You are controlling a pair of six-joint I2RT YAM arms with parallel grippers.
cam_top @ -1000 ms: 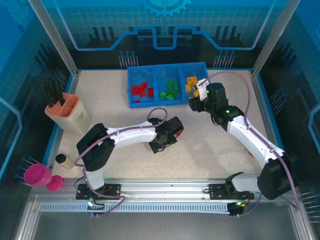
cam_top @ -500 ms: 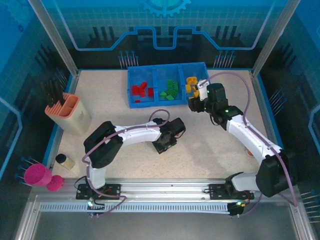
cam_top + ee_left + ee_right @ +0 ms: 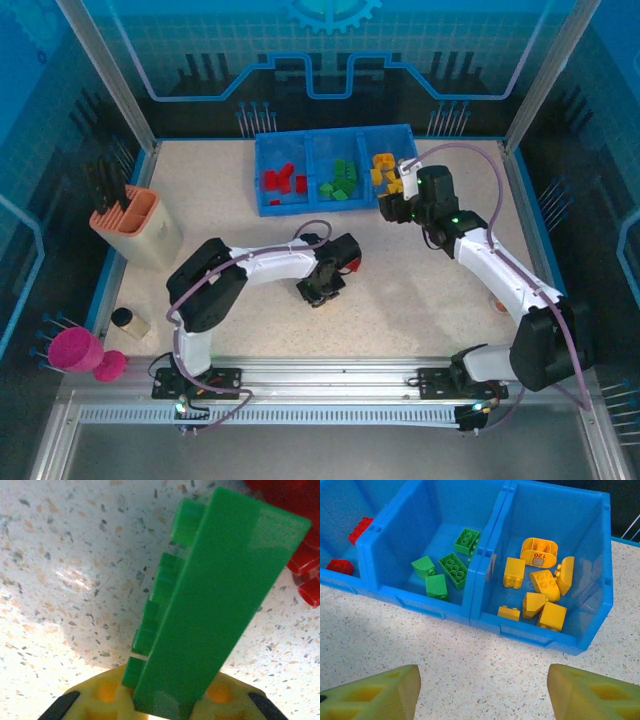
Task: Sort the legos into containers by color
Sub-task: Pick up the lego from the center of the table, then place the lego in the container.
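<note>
A long green lego [image 3: 215, 605] stands clamped between the yellow pads [image 3: 95, 700] of my left gripper [image 3: 167, 705], which is shut on it just above the speckled table. A red lego [image 3: 300, 555] lies right beside it. From above, the left gripper [image 3: 322, 290] sits mid-table. My right gripper [image 3: 482, 695] is open and holds nothing, hovering over bare table in front of the blue tray [image 3: 485, 620]. Its containers hold red legos [image 3: 283, 181] on the left, green legos [image 3: 451, 570] in the middle and yellow legos [image 3: 540, 587] on the right. In the top view the right gripper [image 3: 393, 200] is at the tray's right end.
A peach tool holder [image 3: 137, 228] stands at the left, with a small white can [image 3: 128, 322] nearer the front. A small reddish thing [image 3: 497, 303] lies by the right arm's forearm. A blue rim borders the table.
My left gripper has closed on the green lego and shifted slightly left and nearer. The right gripper has barely moved and stays open.
</note>
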